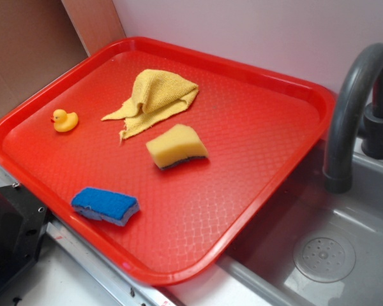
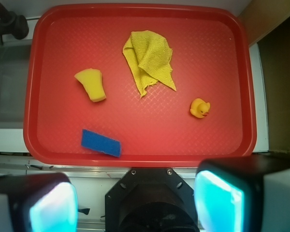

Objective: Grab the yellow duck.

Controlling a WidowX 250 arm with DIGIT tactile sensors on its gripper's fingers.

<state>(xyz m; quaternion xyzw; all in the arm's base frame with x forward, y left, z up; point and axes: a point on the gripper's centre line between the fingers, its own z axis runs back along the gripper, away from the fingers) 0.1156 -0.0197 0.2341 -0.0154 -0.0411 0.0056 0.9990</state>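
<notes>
The yellow duck (image 1: 64, 120) (image 2: 200, 108) is tiny and glossy with an orange beak. It stands upright on the red tray (image 1: 255, 140) (image 2: 222, 58), near the left rim in the exterior view and toward the right in the wrist view. My gripper (image 2: 135, 203) shows only in the wrist view, high above the tray's near edge and well short of the duck. It is open: the two cyan-lit fingertips (image 2: 53, 208) stand far apart with nothing between them.
A crumpled yellow cloth (image 1: 156, 95) (image 2: 150, 58), a yellow wedge sponge (image 1: 177, 146) (image 2: 92, 83) and a blue sponge (image 1: 106, 205) (image 2: 101, 142) also lie on the tray. A grey sink (image 1: 325, 255) with a dark faucet (image 1: 354, 95) (image 2: 9, 24) adjoins it.
</notes>
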